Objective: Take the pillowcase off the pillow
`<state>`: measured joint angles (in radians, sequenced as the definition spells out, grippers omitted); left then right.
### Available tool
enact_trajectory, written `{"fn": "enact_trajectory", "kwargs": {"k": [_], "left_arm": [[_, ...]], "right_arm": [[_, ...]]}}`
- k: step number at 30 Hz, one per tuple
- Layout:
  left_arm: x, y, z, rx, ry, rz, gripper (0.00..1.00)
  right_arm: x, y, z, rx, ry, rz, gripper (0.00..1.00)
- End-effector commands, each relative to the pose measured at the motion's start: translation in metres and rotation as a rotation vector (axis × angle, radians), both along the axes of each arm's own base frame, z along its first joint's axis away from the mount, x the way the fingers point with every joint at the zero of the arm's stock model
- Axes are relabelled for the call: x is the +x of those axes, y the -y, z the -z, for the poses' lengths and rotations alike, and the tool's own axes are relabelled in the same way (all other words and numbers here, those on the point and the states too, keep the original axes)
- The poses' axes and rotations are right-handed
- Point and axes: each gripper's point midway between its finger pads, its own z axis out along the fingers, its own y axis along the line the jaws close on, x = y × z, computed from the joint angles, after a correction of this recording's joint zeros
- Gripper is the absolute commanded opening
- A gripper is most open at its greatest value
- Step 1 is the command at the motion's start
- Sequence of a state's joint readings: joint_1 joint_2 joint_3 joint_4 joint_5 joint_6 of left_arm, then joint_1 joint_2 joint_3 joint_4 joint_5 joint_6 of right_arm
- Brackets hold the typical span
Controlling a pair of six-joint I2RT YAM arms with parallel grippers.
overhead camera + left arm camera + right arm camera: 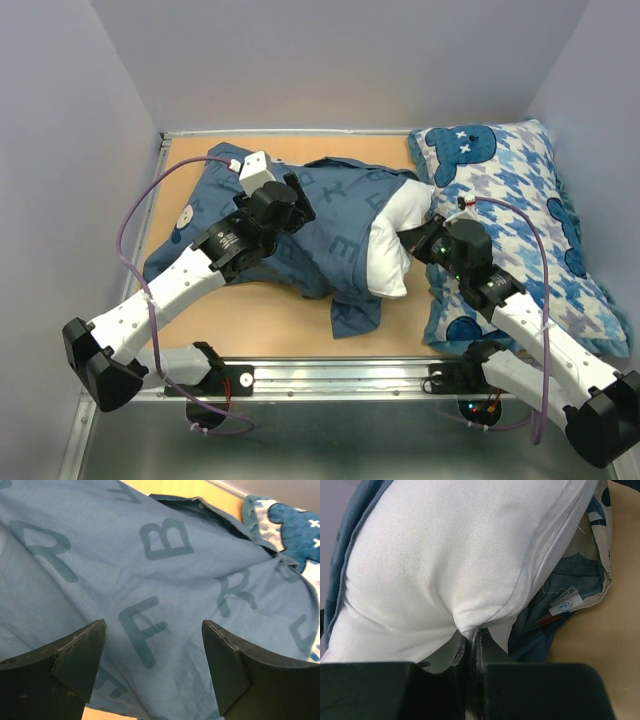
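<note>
Fabric everywhere: the slate-blue pillowcase [320,235] sprawls limp and creased across the middle of the tan table [280,325], with faint block letters printed on its soft weave. At the case's 3 o'clock end the plump white pillow [395,245] bulges out, smooth knit with a stitched seam. On that seam corner the right gripper [472,639] is pinched tight, jaws almost together. Over the lettered cloth hangs the left gripper [152,630], its dark wedge-shaped fingers [80,650] spread wide and gripping nothing. At the table's 3 o'clock side lies a puffy blue-and-white bear-print cushion [520,200].
</note>
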<state>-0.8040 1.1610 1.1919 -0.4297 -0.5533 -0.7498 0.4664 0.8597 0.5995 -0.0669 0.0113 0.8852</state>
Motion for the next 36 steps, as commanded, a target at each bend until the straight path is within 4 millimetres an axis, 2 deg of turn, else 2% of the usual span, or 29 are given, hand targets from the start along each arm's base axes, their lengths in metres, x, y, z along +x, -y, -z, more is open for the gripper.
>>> {"fn": "enact_trajectory", "kwargs": {"k": [1,5,12,15,16,17,19,21,26,27,28,31,33,34,36], "left_arm": [[0.002,-0.011,0.017,0.048,-0.035,-0.068,0.89],[0.001,-0.018,0.027,0.055,-0.047,-0.100,0.90],[0.017,-0.001,0.046,0.074,-0.062,-0.060,0.89],[0.027,-0.006,0.042,0.074,-0.048,-0.070,0.80],[0.031,-0.007,0.037,0.064,-0.035,-0.070,0.73],[0.036,-0.015,0.034,0.068,-0.027,-0.084,0.63],[0.040,-0.025,0.029,0.070,-0.016,-0.106,0.31],[0.047,-0.044,0.023,0.071,-0.010,-0.172,0.00],[0.059,-0.091,0.010,0.095,0.016,-0.327,0.00],[0.063,-0.110,0.010,0.104,0.013,-0.387,0.00],[0.065,-0.119,0.009,0.105,0.015,-0.413,0.00],[0.073,-0.157,0.012,0.117,0.016,-0.526,0.00],[0.079,-0.171,0.018,0.113,0.004,-0.557,0.00],[0.081,-0.189,0.019,0.116,0.001,-0.603,0.00],[0.085,-0.206,0.024,0.130,-0.010,-0.653,0.00]], "right_arm": [[0.007,-0.007,-0.056,0.044,0.133,-0.019,0.01],[0.008,-0.007,-0.053,0.039,0.127,-0.019,0.01],[0.008,-0.008,-0.055,0.037,0.131,-0.022,0.01],[0.008,-0.007,-0.058,0.036,0.133,-0.021,0.01],[0.008,-0.007,-0.059,0.035,0.135,-0.021,0.01],[0.008,-0.007,-0.060,0.032,0.137,-0.022,0.01],[0.008,-0.007,-0.062,0.034,0.140,-0.022,0.01],[0.007,-0.007,-0.065,0.033,0.142,-0.022,0.01],[0.004,-0.004,-0.075,0.035,0.159,-0.017,0.01],[0.002,-0.002,-0.080,0.038,0.175,-0.013,0.01],[0.002,-0.002,-0.086,0.042,0.183,-0.011,0.01],[0.000,-0.002,-0.097,0.047,0.195,-0.019,0.01],[-0.001,-0.002,-0.112,0.058,0.215,-0.023,0.01],[-0.002,-0.002,-0.117,0.063,0.222,-0.022,0.01],[-0.003,-0.001,-0.133,0.066,0.248,-0.024,0.01]]}}
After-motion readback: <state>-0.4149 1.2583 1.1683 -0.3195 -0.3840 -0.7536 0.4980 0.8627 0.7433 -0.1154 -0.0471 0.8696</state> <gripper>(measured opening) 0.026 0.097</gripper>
